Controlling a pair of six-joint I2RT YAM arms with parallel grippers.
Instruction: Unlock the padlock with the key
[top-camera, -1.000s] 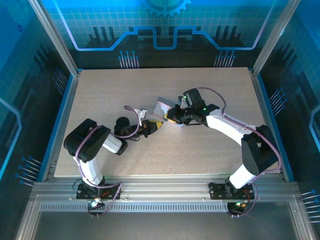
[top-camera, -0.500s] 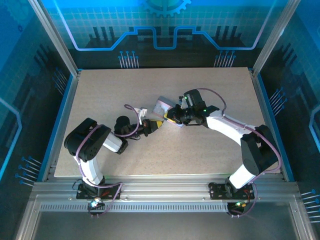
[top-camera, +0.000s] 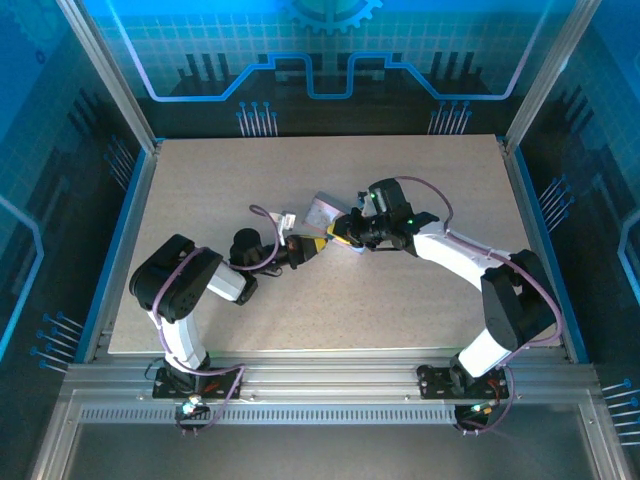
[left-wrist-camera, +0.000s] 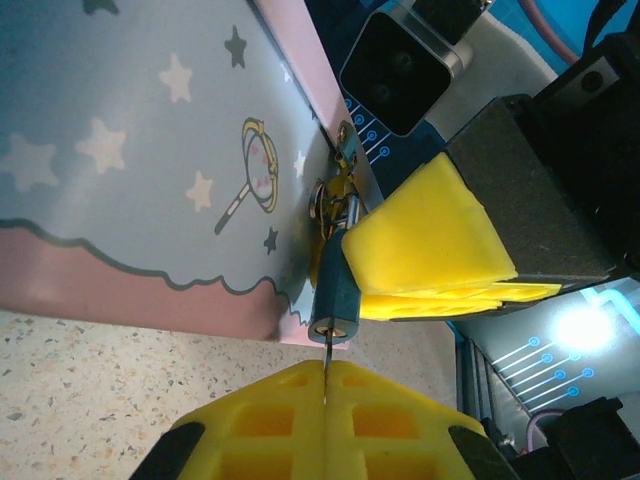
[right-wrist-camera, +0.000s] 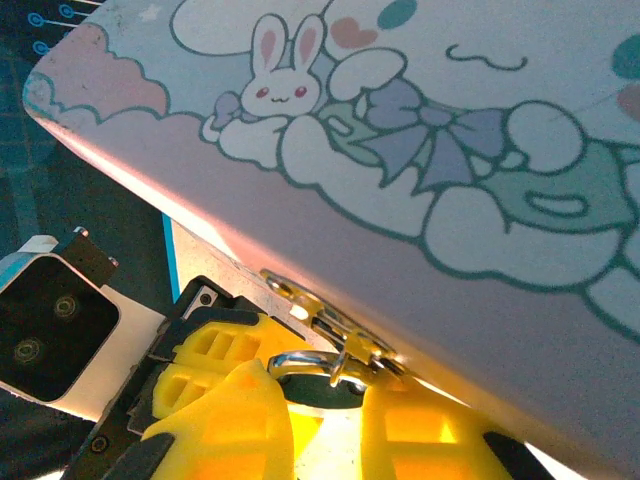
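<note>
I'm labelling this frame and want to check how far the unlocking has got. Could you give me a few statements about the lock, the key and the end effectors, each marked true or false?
1. The left end effector is shut on the key. True.
2. The padlock lies loose on the table. False: it hangs from the clasp on the tin.
3. The key's tip meets the padlock's lower end. True.
4. The right end effector is wide open, clear of the padlock. False: its fingers are closed on the padlock.
5. The tin bears a printed rabbit. True.
</note>
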